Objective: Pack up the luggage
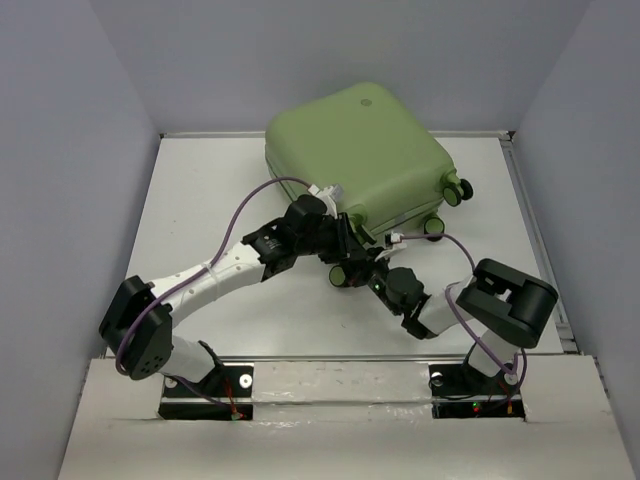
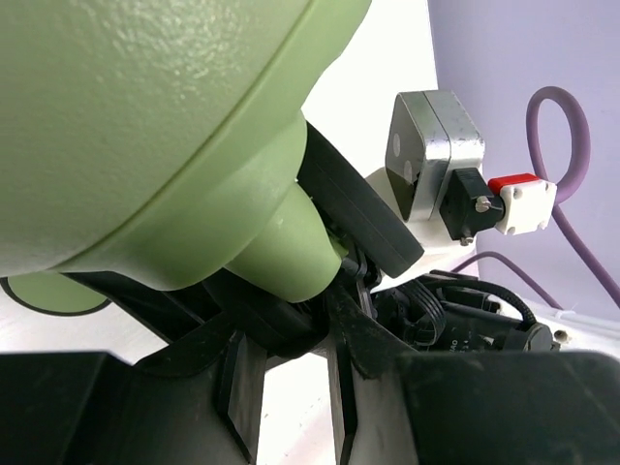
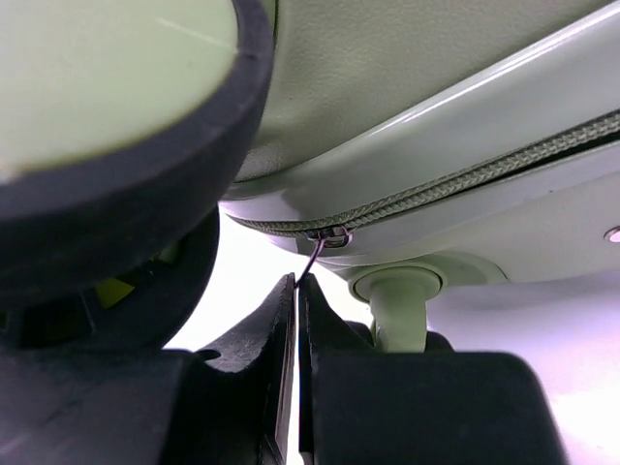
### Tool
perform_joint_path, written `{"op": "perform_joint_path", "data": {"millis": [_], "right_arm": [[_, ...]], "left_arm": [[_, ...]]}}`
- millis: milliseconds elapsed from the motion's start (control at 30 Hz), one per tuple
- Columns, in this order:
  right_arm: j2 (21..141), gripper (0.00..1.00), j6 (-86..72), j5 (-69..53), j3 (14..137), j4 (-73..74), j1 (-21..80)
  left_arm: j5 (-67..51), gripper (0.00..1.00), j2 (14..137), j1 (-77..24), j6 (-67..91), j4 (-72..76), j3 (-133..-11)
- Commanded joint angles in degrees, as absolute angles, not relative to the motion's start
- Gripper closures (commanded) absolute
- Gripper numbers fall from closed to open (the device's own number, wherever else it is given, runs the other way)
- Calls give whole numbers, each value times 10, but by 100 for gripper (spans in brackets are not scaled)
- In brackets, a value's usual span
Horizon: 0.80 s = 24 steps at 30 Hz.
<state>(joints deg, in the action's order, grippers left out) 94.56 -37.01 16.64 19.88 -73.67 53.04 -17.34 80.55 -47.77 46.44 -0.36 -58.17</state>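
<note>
Sage-green hard-shell luggage (image 1: 360, 160), partly unzipped, sits far-centre on the table (image 1: 200, 200).
Left gripper (image 2: 291, 300) clamps a caster housing (image 2: 291, 254); right gripper (image 3: 295, 291) pinches the zipper pull (image 3: 318, 254); round emblem (image 1: 366, 101) too small to read.

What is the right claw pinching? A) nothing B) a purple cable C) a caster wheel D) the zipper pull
D: in the right wrist view the right claw is shut on the thin metal zipper pull, which hangs from the slider on the luggage.
</note>
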Motion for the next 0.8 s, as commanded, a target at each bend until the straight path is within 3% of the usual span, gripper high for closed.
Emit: {"op": "perform_joint_path", "data": {"millis": [0, 133, 233, 300, 367, 533, 767], "right_arm": [[937, 93, -320, 32, 252, -983, 621], [844, 93, -295, 157, 145, -949, 614], [762, 92, -308, 198, 97, -817, 578], [713, 61, -302, 189, 102, -710, 553], [688, 38, -278, 187, 114, -638, 545], [648, 36, -269, 168, 106, -606, 504], [703, 42, -259, 156, 126, -604, 477]], "left_arm": [[-237, 94, 781, -515, 490, 283, -653], [-206, 94, 739, -514, 476, 271, -635], [-194, 94, 730, -514, 472, 265, -621], [-193, 94, 729, -514, 475, 268, -614], [-193, 94, 729, -514, 477, 274, -602], [-190, 94, 726, -514, 482, 286, -577], [-192, 94, 723, -514, 478, 294, -568]]}}
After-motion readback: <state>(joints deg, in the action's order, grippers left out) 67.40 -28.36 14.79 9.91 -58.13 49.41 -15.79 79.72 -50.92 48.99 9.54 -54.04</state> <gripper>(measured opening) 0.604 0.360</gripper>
